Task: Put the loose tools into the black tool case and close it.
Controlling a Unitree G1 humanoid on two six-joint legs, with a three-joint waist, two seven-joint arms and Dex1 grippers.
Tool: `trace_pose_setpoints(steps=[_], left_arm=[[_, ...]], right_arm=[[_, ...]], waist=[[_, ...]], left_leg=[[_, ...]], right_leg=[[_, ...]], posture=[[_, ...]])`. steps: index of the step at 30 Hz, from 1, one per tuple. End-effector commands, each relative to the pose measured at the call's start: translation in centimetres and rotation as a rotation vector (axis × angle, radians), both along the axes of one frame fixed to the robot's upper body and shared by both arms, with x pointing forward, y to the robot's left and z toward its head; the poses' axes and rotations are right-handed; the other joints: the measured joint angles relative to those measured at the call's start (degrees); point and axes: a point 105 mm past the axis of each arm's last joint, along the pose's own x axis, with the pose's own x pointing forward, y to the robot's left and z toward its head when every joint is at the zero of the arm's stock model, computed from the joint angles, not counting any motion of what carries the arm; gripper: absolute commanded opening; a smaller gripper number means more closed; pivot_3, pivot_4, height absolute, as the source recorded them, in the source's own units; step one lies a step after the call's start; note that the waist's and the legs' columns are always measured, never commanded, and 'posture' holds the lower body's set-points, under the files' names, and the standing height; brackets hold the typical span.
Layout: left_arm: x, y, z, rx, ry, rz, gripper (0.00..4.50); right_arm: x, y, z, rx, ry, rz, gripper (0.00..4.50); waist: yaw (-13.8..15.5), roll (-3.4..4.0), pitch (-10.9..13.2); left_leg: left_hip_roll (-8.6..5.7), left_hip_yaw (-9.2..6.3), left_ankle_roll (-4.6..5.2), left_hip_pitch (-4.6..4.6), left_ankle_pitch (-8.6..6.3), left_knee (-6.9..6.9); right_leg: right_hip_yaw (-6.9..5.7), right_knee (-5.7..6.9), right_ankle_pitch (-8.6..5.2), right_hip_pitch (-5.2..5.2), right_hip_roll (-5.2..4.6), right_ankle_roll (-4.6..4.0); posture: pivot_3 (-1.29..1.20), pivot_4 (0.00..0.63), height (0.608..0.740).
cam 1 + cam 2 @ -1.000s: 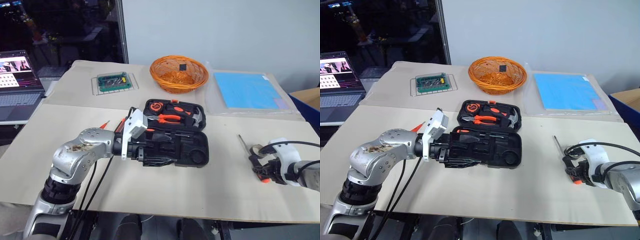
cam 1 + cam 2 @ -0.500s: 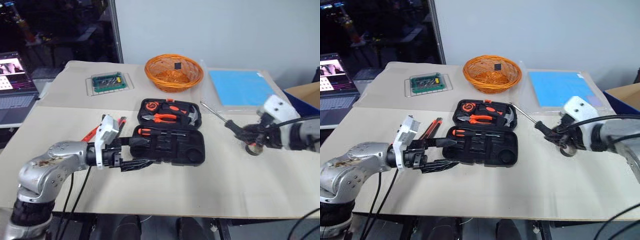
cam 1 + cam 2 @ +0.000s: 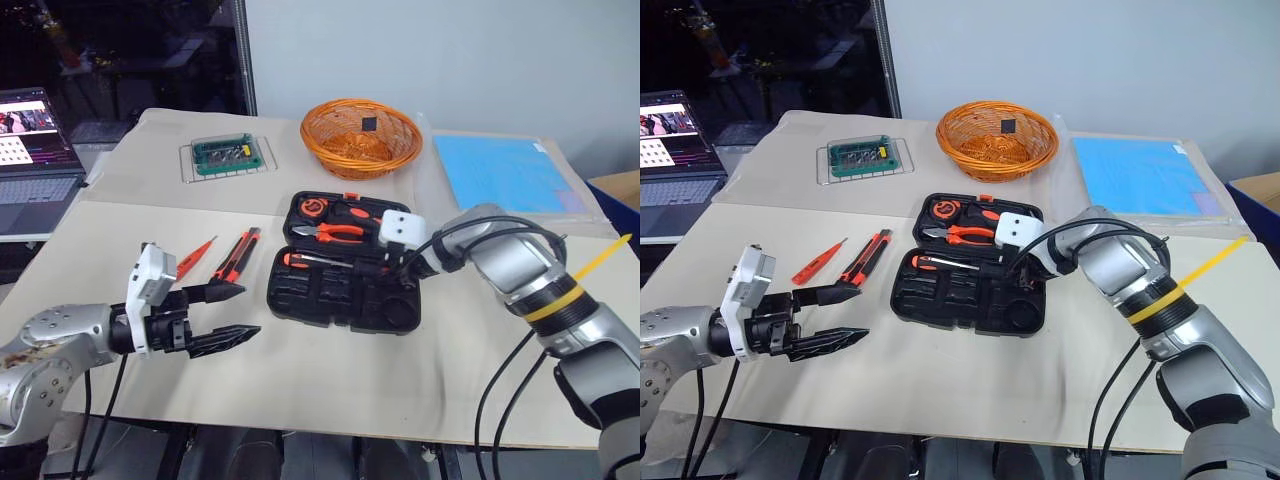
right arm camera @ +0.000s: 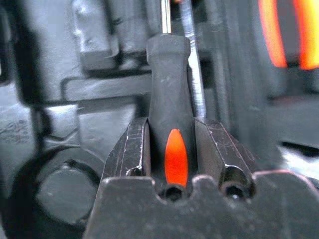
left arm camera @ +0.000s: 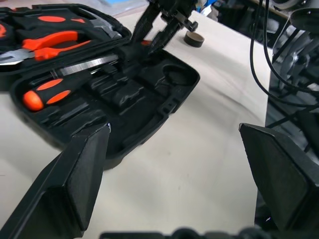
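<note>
Right wrist view: our right gripper (image 4: 172,149) clamps a screwdriver (image 4: 169,114) over the case (image 3: 340,290); next we seat it in its slot; left gripper (image 3: 225,315) gapes empty

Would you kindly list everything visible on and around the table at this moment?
Tool case: one, black, open at table centre, holding pliers and a hammer in its far half.
Screwdriver in case: one, orange-and-black handle, lying in the near half.
Held screwdriver: one, black handle with orange inlay, over the case.
Small screwdriver: one, orange, on the table left of the case.
Utility knife: one, orange-black, beside it.
Basket: one, orange wicker, behind the case.
Bit holder: one, green, far left on a wire rack.
Sheet: one, blue, far right.
Laptop: one, beyond the table's left edge.
Left gripper: open, empty.
Right gripper: shut on the held screwdriver.
</note>
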Motion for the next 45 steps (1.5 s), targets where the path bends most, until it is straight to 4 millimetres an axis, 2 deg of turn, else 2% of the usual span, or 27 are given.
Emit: trace_pose_setpoints(steps=[1, 7, 9, 10, 11, 13, 14, 19, 22, 23, 27, 29, 32, 35, 37, 39, 42, 45], left_arm=[[0.3, 0.1, 0.8, 0.018, -0.058, -0.013, 4.42], [0.5, -0.2, 0.6, 0.025, -0.064, -0.021, 4.42], [0.6, -0.3, 0.6, 0.027, -0.066, -0.025, 4.42], [0.7, -0.3, 0.6, 0.029, -0.067, -0.027, 4.42], [0.8, -0.4, 0.6, 0.03, -0.067, -0.028, 4.42], [0.9, -0.4, 0.6, 0.03, -0.068, -0.03, 4.42], [0.9, -0.4, 0.6, 0.03, -0.068, -0.03, 4.42], [1.2, -0.7, 0.3, 0.027, -0.067, -0.036, 4.42], [1.4, -0.9, 0.2, 0.015, -0.067, -0.032, 4.42], [1.5, -0.9, 0.1, 0.013, -0.068, -0.029, 4.42], [1.8, -0.3, -0.8, 0.016, -0.058, -0.001, 4.42], [1.9, 0.2, -1.0, 0.021, -0.057, 0.015, 4.42], [2.1, 0.4, -0.9, 0.018, -0.062, 0.022, 4.42], [2.2, 0.6, -1.3, 0.031, -0.058, 0.022, 4.42], [2.4, 0.8, -1.4, 0.038, -0.06, 0.026, 4.42], [2.6, 1.0, -1.3, 0.042, -0.065, 0.031, 4.42], [3.0, 1.3, -1.1, 0.035, -0.071, 0.054, 4.42], [4.5, 2.0, -0.9, -0.005, -0.073, 0.178, 4.42]], right_arm=[[0.0, 0.2, 0.5, -0.028, -0.01, 0.045, 0.98], [0.1, -0.7, -0.8, -0.073, 0.019, 0.034, 0.98], [0.3, -0.8, -1.2, -0.072, 0.028, 0.028, 1.99], [0.0, -0.8, -1.4, -0.075, 0.043, 0.043, 2.22], [-0.2, -0.7, -1.4, -0.069, 0.046, 0.052, 2.67], [-0.2, -0.3, -0.9, -0.035, 0.032, 0.056, 3.21], [-0.2, -0.2, -0.6, -0.022, 0.027, 0.056, 3.21], [-1.3, 0.9, 3.3, 0.21, -0.018, 0.122, 3.21], [-2.0, 0.9, 4.5, 0.374, -0.014, 0.125, 2.55], [-2.0, 0.9, 4.6, 0.409, -0.021, 0.108, 2.15], [-1.8, 1.5, 4.0, 0.523, -0.14, 0.014, 0.76], [-1.6, 1.6, 2.9, 0.536, -0.238, -0.06, 0.07], [-1.4, 1.6, 0.9, 0.571, -0.313, -0.197, 0.07], [-2.1, 2.4, -3.6, 0.572, -0.194, -0.302, 0.07], [-2.3, 2.4, -5.6, 0.518, -0.17, -0.313, 0.07], [-2.6, 2.3, -6.6, 0.455, -0.17, -0.281, 0.07], [-2.4, 2.2, -6.2, 0.456, -0.185, -0.272, 0.07], [-1.9, 2.4, -1.2, 0.674, -0.308, -0.255, 0.07]], waist=[[-0.04, 0.0, 0.0], [-0.23, 0.0, 0.0], [-0.22, 0.0, 0.0], [-0.19, 0.0, 0.0], [-0.15, 0.0, 0.0], [-0.08, 0.0, 0.0], [-0.12, -0.01, -0.01], [-0.43, -0.01, -0.01], [-0.55, -0.01, -0.01], [-0.55, -0.01, -0.01], [-0.54, -0.01, -0.01], [-0.56, -0.01, -0.01], [-0.57, -0.01, -0.01], [-0.62, 0.0, -0.02], [-0.85, -0.03, -0.1], [-0.93, -0.03, -0.1], [-0.81, -0.14, -0.16], [-0.6, -0.22, -0.21]], left_leg=[[0.02, 0.0, 0.0, 0.01, 0.0, 0.02], [0.08, 0.0, -0.02, 0.09, 0.01, 0.0], [0.09, 0.0, -0.02, 0.1, 0.01, 0.0], [0.09, -0.01, -0.02, 0.1, 0.01, 0.0], [0.08, -0.01, -0.02, 0.1, 0.01, 0.01], [0.08, -0.01, -0.03, 0.1, 0.01, 0.01], [0.09, -0.01, -0.03, 0.12, 0.01, 0.01], [0.1, 0.0, -0.04, 0.22, 0.02, 0.0], [0.11, -0.01, -0.04, 0.21, 0.02, 0.0], [0.11, -0.01, -0.04, 0.21, 0.02, 0.0], [0.1, -0.02, -0.04, 0.26, 0.02, 0.03], [0.11, -0.03, -0.05, 0.27, 0.03, 0.03], [0.11, -0.02, -0.06, 0.26, 0.04, 0.01], [0.1, -0.01, -0.13, 0.24, 0.08, 0.03], [0.11, -0.01, -0.13, 0.36, 0.09, 0.02], [0.13, 0.0, -0.14, 0.69, 0.08, -0.01], [0.18, 0.0, -0.29, 1.3, -0.01, -0.06], [0.19, 0.0, -0.59, 1.67, -0.2, -0.13]], right_leg=[[-0.01, 0.0, 0.0, 0.01, 0.0, -0.01], [-0.01, 0.15, -0.06, -0.01, 0.07, -0.1], [-0.01, 0.16, -0.06, -0.01, 0.09, -0.1], [-0.01, 0.16, -0.06, 0.0, 0.09, -0.1], [-0.01, 0.17, -0.06, 0.02, 0.09, -0.1], [-0.01, 0.16, -0.07, 0.03, 0.09, -0.1], [-0.01, 0.16, -0.07, 0.05, 0.09, -0.1], [0.01, 0.24, -0.06, 0.07, 0.1, -0.1], [0.02, 0.23, -0.06, 0.09, 0.12, -0.1], [0.02, 0.23, -0.06, 0.1, 0.12, -0.1], [0.01, 0.24, -0.06, 0.16, 0.12, -0.1], [0.02, 0.28, -0.06, 0.14, 0.13, -0.1], [0.03, 0.29, -0.06, 0.1, 0.13, -0.1], [0.04, 0.29, -0.06, 0.1, 0.13, -0.09], [0.05, 0.3, -0.05, 0.2, 0.13, -0.1], [0.05, 0.28, -0.05, 0.48, 0.13, -0.12], [-0.01, 0.17, -0.3, 0.95, 0.13, -0.46], [-0.05, 0.14, -0.5, 1.14, 0.08, -0.68]], posture=[[0.0, 0.15, 0.74], [0.0, 0.15, 0.74], [0.0, 0.15, 0.74], [0.0, 0.15, 0.74], [0.0, 0.15, 0.74], [0.0, 0.15, 0.74], [0.0, 0.15, 0.74], [0.0, 0.15, 0.74], [0.0, 0.15, 0.74], [0.0, 0.15, 0.74], [0.0, 0.15, 0.74], [0.0, 0.15, 0.74], [0.0, 0.15, 0.74], [0.0, 0.15, 0.74], [0.0, 0.15, 0.74], [0.0, 0.15, 0.74], [0.0, 0.15, 0.74], [0.0, 0.15, 0.74]])
